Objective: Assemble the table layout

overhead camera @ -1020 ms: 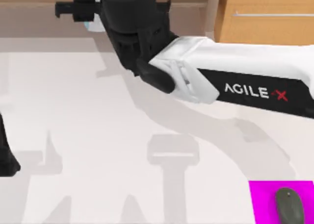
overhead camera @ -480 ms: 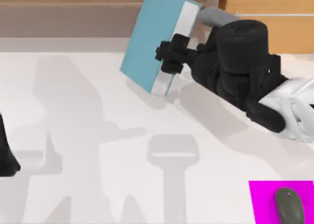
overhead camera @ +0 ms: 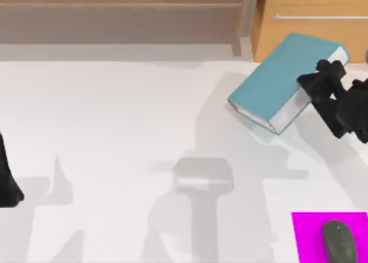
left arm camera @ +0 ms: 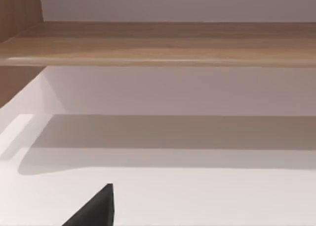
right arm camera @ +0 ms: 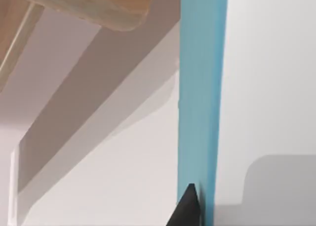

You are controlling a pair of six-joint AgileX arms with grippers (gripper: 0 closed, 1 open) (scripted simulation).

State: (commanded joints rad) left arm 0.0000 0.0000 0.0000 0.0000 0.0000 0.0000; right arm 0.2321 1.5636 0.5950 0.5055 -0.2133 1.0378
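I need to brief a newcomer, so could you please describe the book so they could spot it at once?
On the white table, look to the top view's far right, by the orange-wood drawer unit. The book is held tilted there in the right gripper. It is the one teal thing, unlike the grey mouse on its magenta mat.

The right arm is running off the right edge of the top view, so just its dark wrist and the right end effector (overhead camera: 322, 82) are showing, pressed against the far end of the blue book (overhead camera: 282, 82); the fingers are too dark and bunched to separate. The book is covering the table (overhead camera: 115, 148) beneath it. The left arm is being cropped to a black sliver at the left edge. The magenta mat (overhead camera: 310, 234) and grey mouse (overhead camera: 339, 241) are being cut by the bottom and right borders. The brown shelf (overhead camera: 121, 10) and orange-wood drawer unit (overhead camera: 299, 12) are getting clipped along the top.
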